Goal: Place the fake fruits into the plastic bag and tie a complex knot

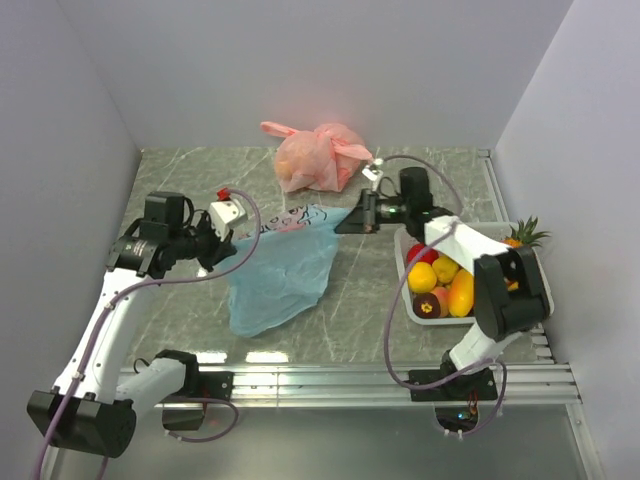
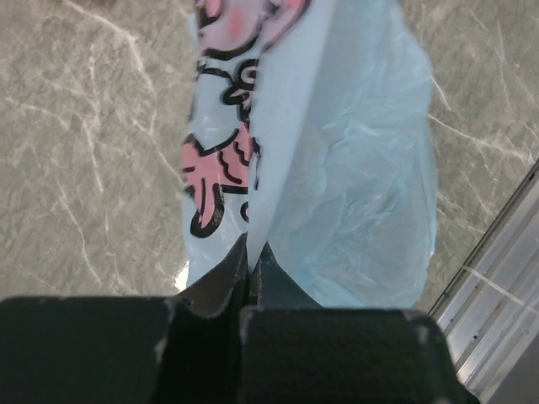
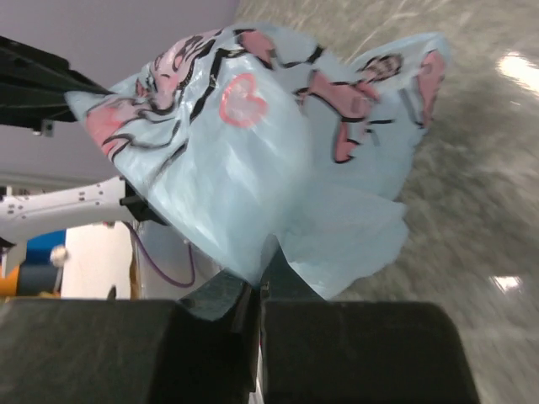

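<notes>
my left gripper [image 2: 249, 257]: pinched tight on plastic bag [image 1: 285, 270] edge | my right gripper [image 3: 258, 284]: clamped on opposite edge | bag stretched between us, mid-table | fake fruits [image 1: 445, 285]: in white bin [image 1: 440, 321], right side

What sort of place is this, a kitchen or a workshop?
Probably a robot test booth, not a kitchen: plain pale walls box in a marble-look table, the left arm and right arm are bolted at its near edge, and fake fruits fill a white tray.

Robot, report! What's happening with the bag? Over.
Both shut on plastic bag: left claw, right claw. No fake fruits bagged yet. Behind, harmless: pink bag.
</notes>
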Controlling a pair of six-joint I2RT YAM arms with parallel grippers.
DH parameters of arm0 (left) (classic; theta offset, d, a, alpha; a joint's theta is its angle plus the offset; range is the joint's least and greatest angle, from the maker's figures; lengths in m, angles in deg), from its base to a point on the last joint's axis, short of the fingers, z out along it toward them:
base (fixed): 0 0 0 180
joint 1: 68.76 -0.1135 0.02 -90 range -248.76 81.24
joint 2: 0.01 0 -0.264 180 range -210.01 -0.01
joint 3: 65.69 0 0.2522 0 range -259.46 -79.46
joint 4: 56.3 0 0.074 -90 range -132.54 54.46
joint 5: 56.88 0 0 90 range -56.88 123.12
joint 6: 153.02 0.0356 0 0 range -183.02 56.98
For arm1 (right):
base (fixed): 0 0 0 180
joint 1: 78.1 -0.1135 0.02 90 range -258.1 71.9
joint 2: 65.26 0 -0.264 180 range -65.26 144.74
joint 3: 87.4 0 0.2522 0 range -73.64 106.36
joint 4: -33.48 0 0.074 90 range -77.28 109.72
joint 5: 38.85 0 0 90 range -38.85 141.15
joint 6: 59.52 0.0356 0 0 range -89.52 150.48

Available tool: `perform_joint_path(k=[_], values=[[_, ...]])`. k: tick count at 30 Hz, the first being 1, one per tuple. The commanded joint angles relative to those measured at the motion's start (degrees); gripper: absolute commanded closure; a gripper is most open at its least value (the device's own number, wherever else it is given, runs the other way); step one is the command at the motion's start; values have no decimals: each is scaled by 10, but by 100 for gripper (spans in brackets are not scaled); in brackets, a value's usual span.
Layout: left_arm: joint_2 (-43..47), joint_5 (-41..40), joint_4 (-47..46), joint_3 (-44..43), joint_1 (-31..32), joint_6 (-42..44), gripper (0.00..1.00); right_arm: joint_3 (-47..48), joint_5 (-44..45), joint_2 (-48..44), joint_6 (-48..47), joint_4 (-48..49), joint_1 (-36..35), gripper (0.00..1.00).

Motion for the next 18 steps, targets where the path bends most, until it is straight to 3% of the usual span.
perform_joint_path(k=[1, 3, 5, 6, 12, 15, 18], values=[[17, 16, -2, -9, -40, -3, 100, -30, -28, -103, -27, -46, 73, 100], [23, 41, 6, -16, -93, 7, 100, -47, -46, -134, -56, -73, 133, 100], [21, 94, 42, -35, -130, 25, 100, -53, -56, -177, -125, -172, 154, 100], [17, 108, 57, -43, -132, 30, 100, -56, -60, -206, -140, -220, 154, 100], [12, 208, 136, -71, -115, 64, 100, -76, -70, -308, -156, -297, 115, 100], [3, 219, 110, -67, -84, 12, 100, -68, -60, -322, -126, -310, 95, 100], [-22, 210, -12, -36, -84, -112, 100, -66, -11, -284, -34, -241, 88, 100]])
